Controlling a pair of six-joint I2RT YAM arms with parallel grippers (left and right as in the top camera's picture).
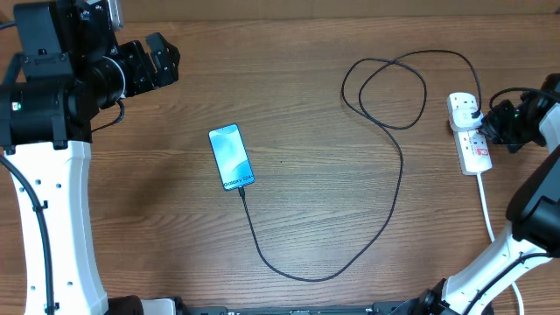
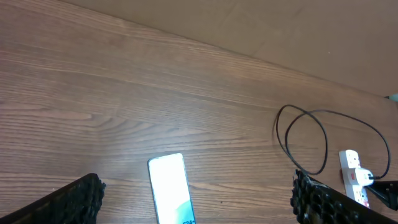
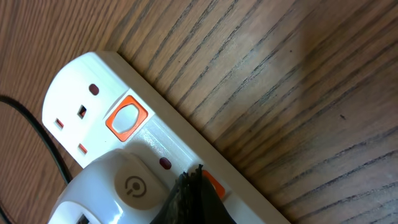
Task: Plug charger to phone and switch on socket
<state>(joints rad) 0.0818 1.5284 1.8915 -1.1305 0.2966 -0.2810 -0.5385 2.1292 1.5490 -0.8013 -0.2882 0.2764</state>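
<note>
Right gripper point(image 3: 193, 194), fingers pressed together, angles down onto the socket point(image 3: 74, 81) at an orange switch point(image 3: 216, 185); left gripper point(image 2: 196, 185) hovers spread wide above the table.

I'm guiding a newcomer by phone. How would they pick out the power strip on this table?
Go to the right side of the wooden table, beside the right gripper. The power strip lies there: a white bar with orange-red switches and a thick white cord, unlike the blue-screened phone mid-table.
</note>
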